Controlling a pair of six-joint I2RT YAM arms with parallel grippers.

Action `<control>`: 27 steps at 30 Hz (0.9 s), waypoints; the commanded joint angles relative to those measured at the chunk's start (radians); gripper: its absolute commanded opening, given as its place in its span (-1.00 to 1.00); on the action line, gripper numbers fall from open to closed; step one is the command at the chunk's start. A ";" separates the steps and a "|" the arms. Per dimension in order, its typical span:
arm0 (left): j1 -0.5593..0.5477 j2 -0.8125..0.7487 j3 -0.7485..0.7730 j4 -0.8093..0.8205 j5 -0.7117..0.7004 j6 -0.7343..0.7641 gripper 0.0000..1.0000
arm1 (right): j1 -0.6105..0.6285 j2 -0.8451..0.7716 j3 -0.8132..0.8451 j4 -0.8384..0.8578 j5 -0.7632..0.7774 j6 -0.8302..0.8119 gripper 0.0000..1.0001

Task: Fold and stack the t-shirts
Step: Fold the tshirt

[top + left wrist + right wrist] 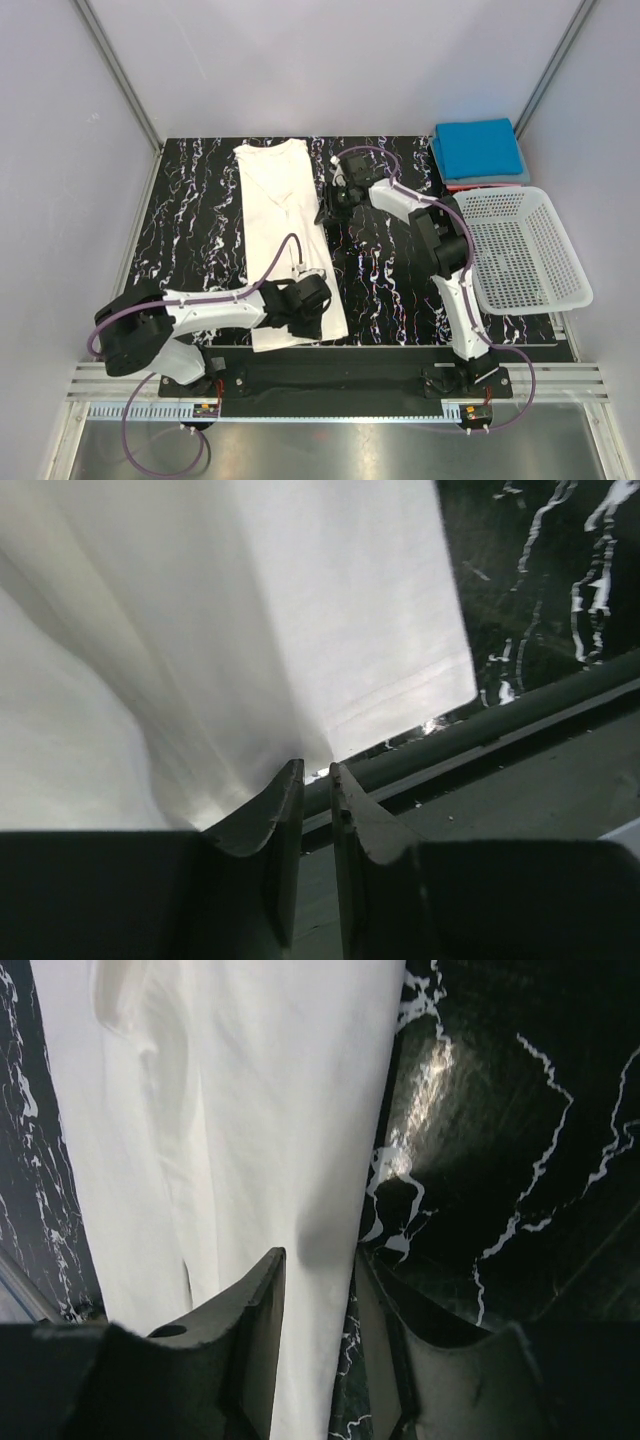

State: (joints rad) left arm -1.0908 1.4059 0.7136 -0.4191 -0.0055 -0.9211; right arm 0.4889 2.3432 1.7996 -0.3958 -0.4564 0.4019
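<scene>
The white t-shirt (280, 220) lies folded into a long narrow strip on the left half of the black marbled table (390, 270). My left gripper (312, 300) is at the strip's near right corner. In the left wrist view its jaws (316, 770) stand a narrow gap apart, with nothing between them and the white cloth (300, 610) just beyond the tips. My right gripper (325, 210) is open at the strip's right edge, farther back. In the right wrist view it (318, 1255) straddles that edge of the shirt (250, 1110). A folded blue t-shirt (478, 148) rests on a red one (465, 186) at the back right.
A white lattice basket (505, 190) stands at the right edge of the table, just in front of the folded stack. A dark rail (500, 720) runs along the table's near edge, close to the left gripper. Grey walls close in the back and both sides.
</scene>
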 commanded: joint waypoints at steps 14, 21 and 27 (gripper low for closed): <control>-0.037 0.088 -0.063 -0.073 -0.071 -0.142 -0.69 | -0.044 0.163 0.187 -0.067 0.068 -0.020 -1.00; -0.037 0.067 0.007 -0.133 -0.103 -0.119 -0.63 | -0.055 0.160 0.213 -0.071 -0.016 -0.009 -0.67; -0.034 -0.019 0.232 -0.225 -0.070 0.048 -0.27 | -0.055 -0.020 0.109 -0.167 0.039 -0.021 -0.19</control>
State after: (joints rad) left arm -1.1240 1.4460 0.8085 -0.6003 -0.0570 -0.9905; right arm 0.4404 2.4378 1.9518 -0.4458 -0.4908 0.4118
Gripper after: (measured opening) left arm 0.342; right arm 0.381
